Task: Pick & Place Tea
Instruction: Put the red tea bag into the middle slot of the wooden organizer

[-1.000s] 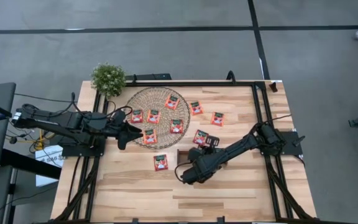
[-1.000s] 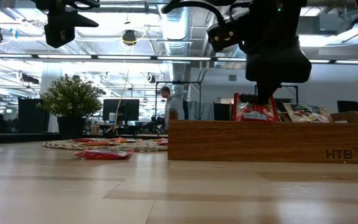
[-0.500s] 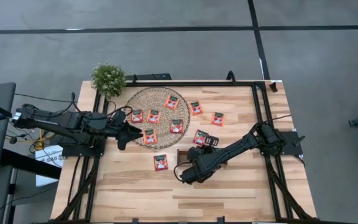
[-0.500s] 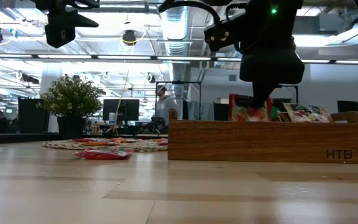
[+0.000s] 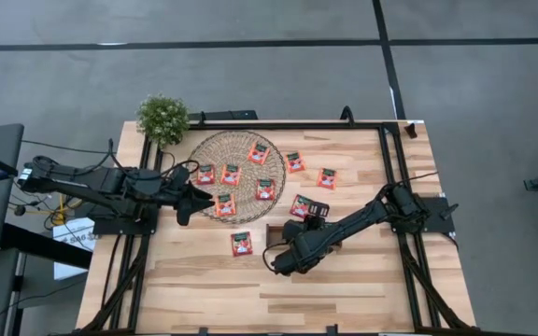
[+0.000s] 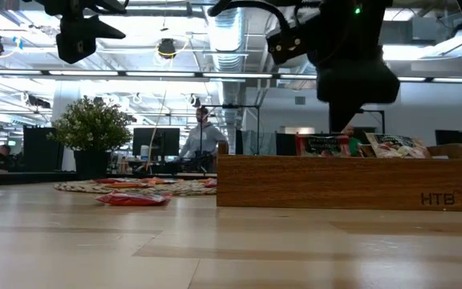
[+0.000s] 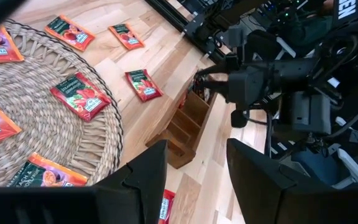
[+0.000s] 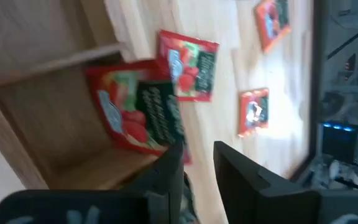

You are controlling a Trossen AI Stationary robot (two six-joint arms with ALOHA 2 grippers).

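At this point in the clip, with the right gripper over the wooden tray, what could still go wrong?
The red sachet below the right gripper leans on a tray divider rather than lying flat; it may stay propped up or catch on the gripper as it lifts. The left gripper hovers open at the woven mat's edge, too high above the sachets there to nudge one.
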